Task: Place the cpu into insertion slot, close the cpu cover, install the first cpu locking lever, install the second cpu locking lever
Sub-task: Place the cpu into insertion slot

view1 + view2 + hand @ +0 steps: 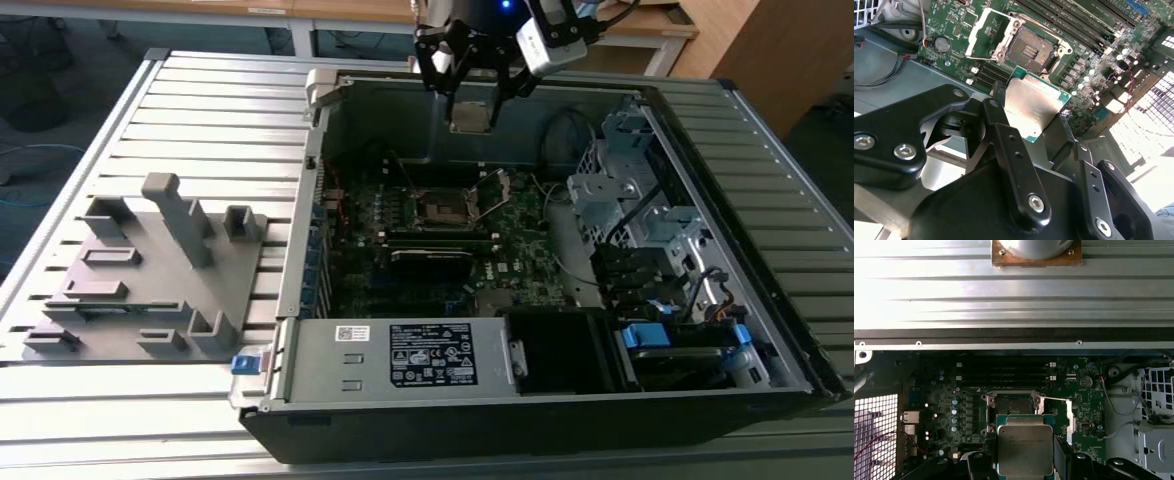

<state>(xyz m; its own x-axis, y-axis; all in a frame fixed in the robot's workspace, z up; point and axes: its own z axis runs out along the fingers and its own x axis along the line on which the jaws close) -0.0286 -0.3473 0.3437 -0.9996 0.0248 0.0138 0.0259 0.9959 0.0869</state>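
The small square cpu (1035, 107) has a dull, smooth silvery metal lid. The ribbed silvery metal table (200, 110) looks satin; the grey stepped fixture (147, 270), matt plastic.

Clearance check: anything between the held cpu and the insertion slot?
Nothing. In the exterior view the cpu hangs above the open insertion slot, bare air between them.

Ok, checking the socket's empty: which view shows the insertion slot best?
The second wrist view: the insertion slot lies open and unobstructed. In the first wrist view the cpu hides part of it; the exterior view shows it distant.
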